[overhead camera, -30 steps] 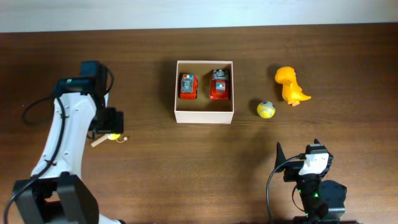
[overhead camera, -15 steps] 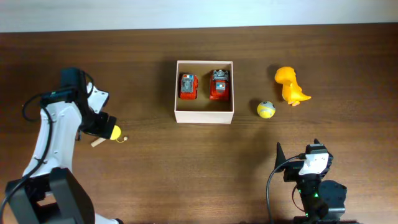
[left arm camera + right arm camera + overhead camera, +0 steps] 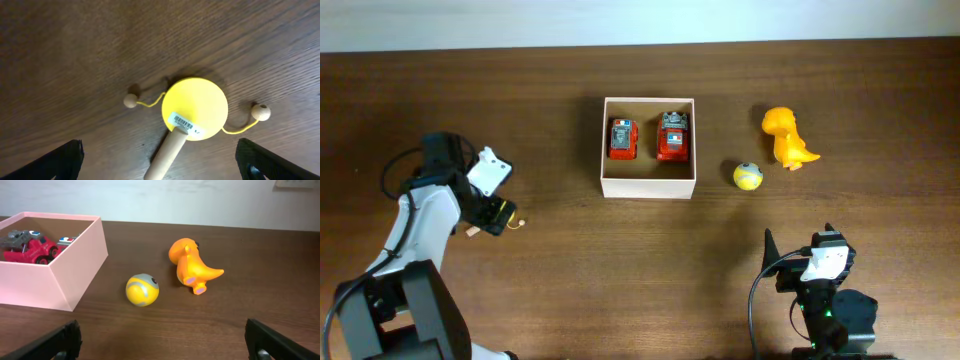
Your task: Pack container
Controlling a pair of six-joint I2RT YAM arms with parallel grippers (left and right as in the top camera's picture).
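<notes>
The container [image 3: 649, 187], a square pink-walled box, holds two red toy cars [image 3: 623, 138] [image 3: 673, 136]. Right of it lie a yellow ball [image 3: 748, 176] and an orange dinosaur [image 3: 787, 138]. Far left, a yellow drum rattle [image 3: 195, 114] with a wooden handle [image 3: 167, 155] and two string beads lies flat on the table. My left gripper [image 3: 161, 162] hangs open above it, its fingers wide on either side of the handle and not touching it. My right gripper [image 3: 162, 340] is open and empty near the front edge, facing the ball [image 3: 142, 290], dinosaur [image 3: 192, 266] and container [image 3: 50, 287].
The left arm [image 3: 430, 200] covers most of the rattle in the overhead view; only a yellow sliver [image 3: 504, 211] and the handle tip [image 3: 472, 231] show. The table's far edge runs behind the container.
The left arm has come down and its wrist has turned, bringing the open gripper over the rattle. The rattle, other toys and right arm have not moved.
</notes>
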